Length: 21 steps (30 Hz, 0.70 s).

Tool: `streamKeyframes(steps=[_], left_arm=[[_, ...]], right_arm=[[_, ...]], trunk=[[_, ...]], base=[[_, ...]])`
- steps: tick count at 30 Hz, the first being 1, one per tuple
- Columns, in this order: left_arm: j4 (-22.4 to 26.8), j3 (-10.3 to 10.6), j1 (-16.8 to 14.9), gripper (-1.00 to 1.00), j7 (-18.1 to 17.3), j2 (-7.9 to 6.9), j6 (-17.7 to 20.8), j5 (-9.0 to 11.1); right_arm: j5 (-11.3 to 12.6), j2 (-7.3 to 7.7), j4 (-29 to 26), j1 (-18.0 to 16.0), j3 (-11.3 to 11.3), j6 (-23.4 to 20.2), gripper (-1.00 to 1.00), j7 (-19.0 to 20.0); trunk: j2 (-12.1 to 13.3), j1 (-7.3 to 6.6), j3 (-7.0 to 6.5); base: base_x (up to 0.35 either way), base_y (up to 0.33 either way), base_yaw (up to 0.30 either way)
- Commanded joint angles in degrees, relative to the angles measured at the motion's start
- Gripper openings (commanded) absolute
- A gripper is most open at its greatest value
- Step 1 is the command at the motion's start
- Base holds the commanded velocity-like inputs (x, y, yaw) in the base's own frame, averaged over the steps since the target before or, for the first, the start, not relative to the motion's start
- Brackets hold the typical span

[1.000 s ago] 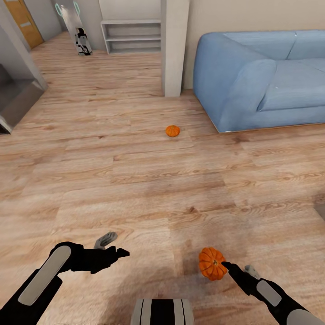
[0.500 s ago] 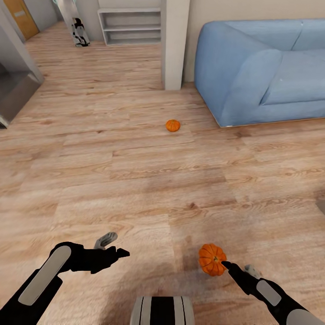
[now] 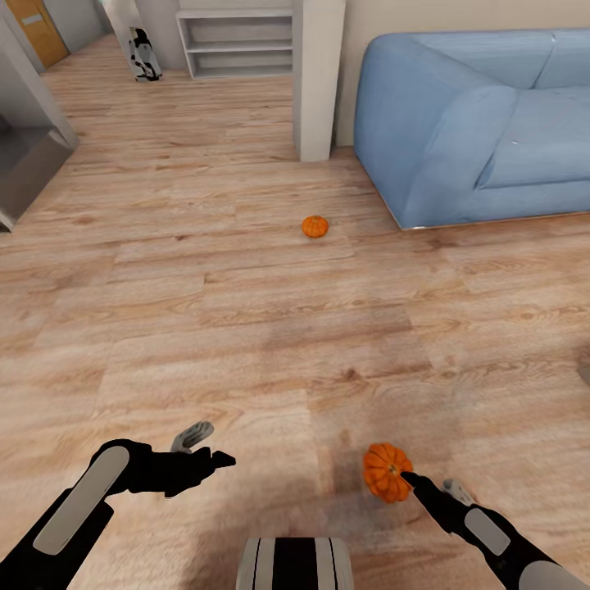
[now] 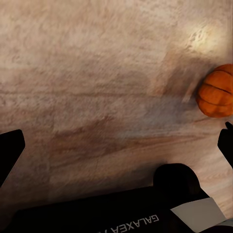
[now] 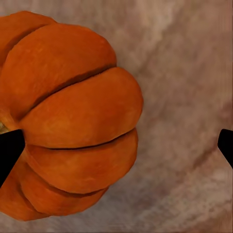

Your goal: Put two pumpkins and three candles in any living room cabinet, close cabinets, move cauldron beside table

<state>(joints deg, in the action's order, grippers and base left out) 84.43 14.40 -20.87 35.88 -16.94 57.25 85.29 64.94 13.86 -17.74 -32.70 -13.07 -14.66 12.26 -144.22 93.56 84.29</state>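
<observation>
Pumpkins: near one [image 3: 387, 483] lies on the wood floor [image 3: 246, 328] just ahead of the right gripper [image 3: 430, 496]; far one [image 3: 315, 226] sits mid-room, near the sofa's front corner.

Vs 1 s back: whole head view has shifted, so camera moved, not the objects. Far pumpkin sits a bit higher in frame, shelf unit [image 3: 238, 41] closer to top edge. Near pumpkin and both arms hold almost the same spots.

Surroundings: blue sofa [image 3: 483, 131] at rt, white pillar [image 3: 318, 78] beside it, grey unit [image 3: 29, 164] at far left edge. Open floor btwn robot and far pumpkin, no obstacle on it.

Right gripper: rt wrist view shows the near pumpkin [image 5: 68, 116] big and close, one dark fingertip [image 5: 9, 148] at its side, the other well apart; jaws wide, nothing gripped. Contact w/ pumpkin can't be confirmed.

Left gripper [image 3: 205, 447]: fingers spread, empty, over bare floor. Left wrist view catches the near pumpkin [image 4: 217, 91] at its edge, plus the arm's printed lettering, unseen from the head cam.
</observation>
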Motion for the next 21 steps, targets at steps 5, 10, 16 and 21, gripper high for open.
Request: streamKeyframes(steps=[5, 10, 16, 21], left_arm=[[0.0, 0.1, 0.0, 1.0, 0.6, -0.02, 0.0, 0.6], [0.0, 0.2, 0.0, 1.0, 0.6, -0.02, 0.0, 0.6], [-0.1, 0.2, 0.0, 1.0, 0.6, 0.0, 0.0, 0.5], [-0.1, 0.3, 0.0, 1.0, 0.6, 0.01, 0.0, 0.5]], right_arm=[[-0.6, 0.03, 0.2, 0.0, -0.1, 0.0, 1.0, -0.9], [-0.7, 0.02, 0.2, 0.0, -0.1, 0.0, 1.0, -0.9], [-0.7, -0.05, 0.2, 0.0, -0.1, 0.0, 1.0, -0.9], [-0.7, -0.06, 0.2, 0.0, -0.1, 0.0, 1.0, -0.9]], trunk=[[0.0, 0.02, 0.04], [0.0, 0.02, 0.04], [0.0, 0.02, 0.04], [0.0, 0.02, 0.04]], base=[[0.041, 0.022, 0.0], [0.069, 0.026, 0.0], [0.053, 0.024, 0.0], [0.023, 0.052, 0.0]])
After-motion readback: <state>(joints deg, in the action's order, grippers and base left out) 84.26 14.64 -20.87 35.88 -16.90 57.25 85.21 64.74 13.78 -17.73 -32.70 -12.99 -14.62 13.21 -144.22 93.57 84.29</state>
